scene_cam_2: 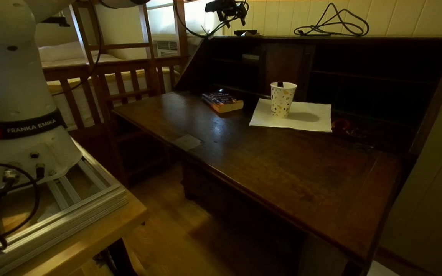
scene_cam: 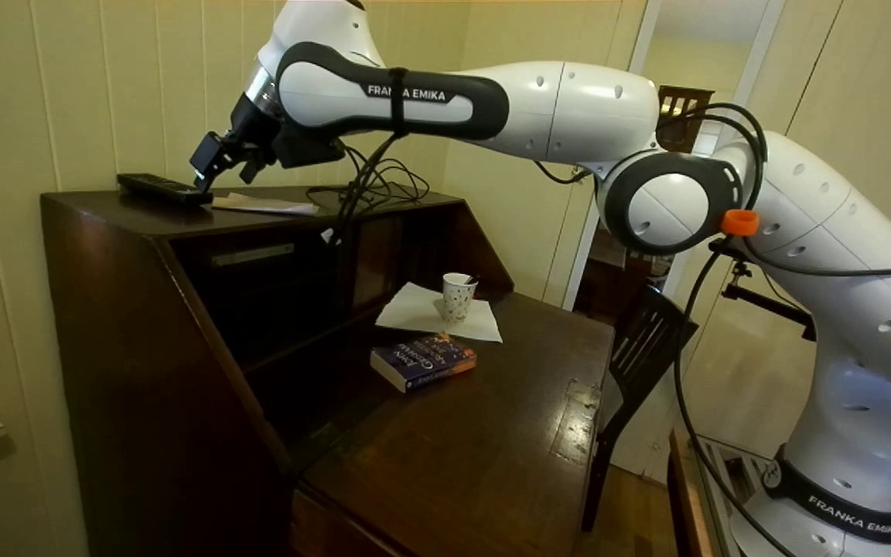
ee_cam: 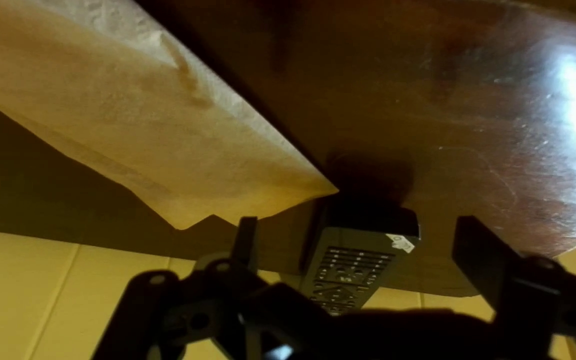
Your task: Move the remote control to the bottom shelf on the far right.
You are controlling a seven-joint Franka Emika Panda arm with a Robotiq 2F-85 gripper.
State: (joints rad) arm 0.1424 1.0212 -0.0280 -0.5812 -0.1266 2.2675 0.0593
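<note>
The remote control [scene_cam: 159, 186] is a black bar with many buttons, lying flat on top of the dark wooden desk hutch. It also shows in an exterior view [scene_cam_2: 245, 32] and in the wrist view [ee_cam: 350, 270]. My gripper [ee_cam: 356, 220] is open. In the wrist view the remote appears between its spread fingers, not gripped. In an exterior view the gripper [scene_cam: 225, 179] is just above the remote's near end, tilted down. It also shows in an exterior view [scene_cam_2: 235, 23]. The right-hand lower shelf space [scene_cam_2: 378, 100] of the hutch is very dark, its inside hard to see.
A folded paper [scene_cam: 264, 204] lies beside the remote. A coiled black cable [scene_cam_2: 332, 28] lies on the hutch top. The desk surface [scene_cam_2: 282, 165] holds a thick book [scene_cam: 424, 360], a white sheet [scene_cam_2: 313, 111], a paper cup [scene_cam_2: 283, 99] and a small red object [scene_cam_2: 342, 125].
</note>
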